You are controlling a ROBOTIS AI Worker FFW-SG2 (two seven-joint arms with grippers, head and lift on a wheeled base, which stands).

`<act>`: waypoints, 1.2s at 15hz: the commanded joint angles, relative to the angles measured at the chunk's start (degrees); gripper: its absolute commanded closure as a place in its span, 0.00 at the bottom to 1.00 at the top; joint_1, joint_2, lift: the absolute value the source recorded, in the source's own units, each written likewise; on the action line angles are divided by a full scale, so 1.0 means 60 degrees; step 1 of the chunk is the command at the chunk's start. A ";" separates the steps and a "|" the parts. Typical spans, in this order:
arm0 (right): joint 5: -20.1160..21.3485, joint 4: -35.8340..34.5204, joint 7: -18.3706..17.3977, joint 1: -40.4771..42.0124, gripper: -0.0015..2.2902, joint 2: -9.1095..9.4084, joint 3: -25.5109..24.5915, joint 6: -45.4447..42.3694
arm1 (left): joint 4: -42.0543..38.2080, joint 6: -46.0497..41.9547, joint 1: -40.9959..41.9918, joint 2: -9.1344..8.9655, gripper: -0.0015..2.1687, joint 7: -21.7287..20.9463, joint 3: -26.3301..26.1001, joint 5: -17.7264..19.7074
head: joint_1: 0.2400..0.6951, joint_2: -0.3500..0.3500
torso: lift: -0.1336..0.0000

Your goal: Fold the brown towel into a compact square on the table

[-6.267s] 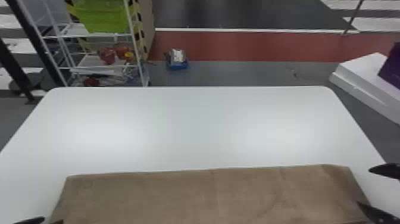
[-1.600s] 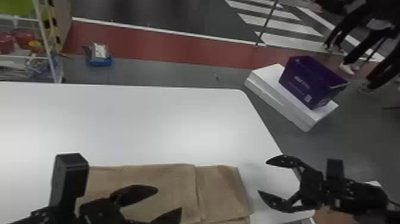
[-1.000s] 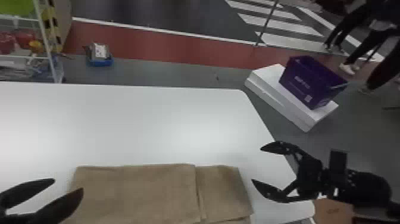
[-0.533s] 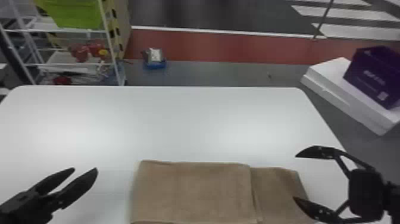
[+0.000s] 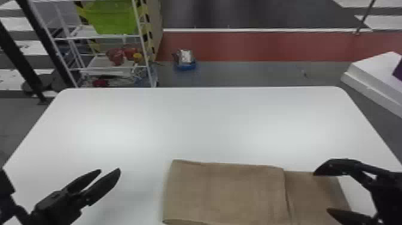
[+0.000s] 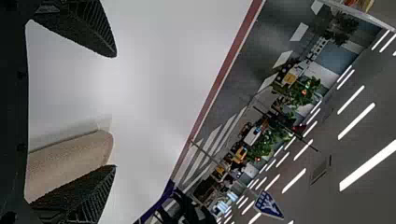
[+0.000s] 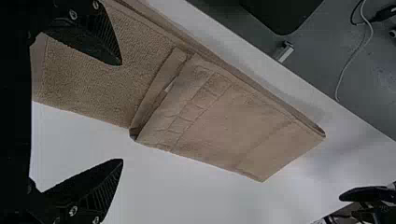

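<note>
Head view had the brown towel (image 5: 224,191) lying on the white tabletop (image 5: 194,125), toward the robot's side and right of the middle from where I stood looking on. Its broad folded part ended in a straight edge, and past that a lower section stretched out to the right, so it made an oblong rather than a square.

Off to the towel's left, well apart from it, the left claw (image 5: 109,170) hung above the tabletop, holding nothing. In the left wrist view the same claw (image 6: 116,111) was plainly released, its two fingers spread wide with a gap of white between the tips.

Over at the other end, the right claw (image 5: 321,192) was above the lower section, released too, fingers parted and grasping nothing. I could not tell whether either finger touched the cloth. The right wrist view had the claw (image 7: 122,112) agape, one finger over the towel, the other over bare white surface. It also showed stitched bands across the folded part, layers stacked along one long side, and the tabletop's edge running near that side.

Beyond the tabletop stood a white rack (image 5: 140,36) bearing a green bin (image 5: 112,18), with a blue container (image 5: 186,66) on the floor nearby.
</note>
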 commanded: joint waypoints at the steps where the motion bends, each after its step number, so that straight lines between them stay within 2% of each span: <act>1: 0.0493 0.0402 0.0031 -0.0556 0.08 -0.0285 0.0515 -0.0010 | 0.0115 -0.0029 0.0006 -0.0025 0.01 -0.0033 0.0184 0.0010 | 1.00 0.56 | 0.00; 3: 0.0800 0.0754 0.0031 -0.1157 0.10 -0.0431 0.0940 0.0048 | 0.0202 -0.0088 0.0006 -0.0025 0.01 -0.0106 0.0272 -0.0004 | 1.00 0.58 | 0.00; 6: 0.1547 0.0929 0.0031 -0.1450 0.10 -0.0915 0.1746 0.0019 | 0.0261 -0.0176 0.0035 -0.0025 0.02 -0.0150 0.0301 -0.0004 | 1.00 0.60 | 0.00; 9: 0.1958 0.1178 0.0031 -0.1860 0.13 -0.1120 0.2464 0.0019 | 0.0364 -0.0410 0.0035 -0.0025 0.02 -0.0165 0.0301 -0.0004 | 1.00 0.61 | 0.00; 16: 0.2177 0.1852 0.0031 -0.2651 0.13 -0.1427 0.3504 0.0048 | 0.0671 -0.1142 0.0079 -0.0025 0.02 -0.0165 0.0301 -0.0004 | 1.00 0.67 | 0.00; 18: 0.2119 0.2013 0.0031 -0.2856 0.17 -0.1427 0.3753 0.0165 | 0.0715 -0.1230 0.0064 -0.0025 0.02 -0.0136 0.0272 -0.0004 | 1.00 0.68 | 0.00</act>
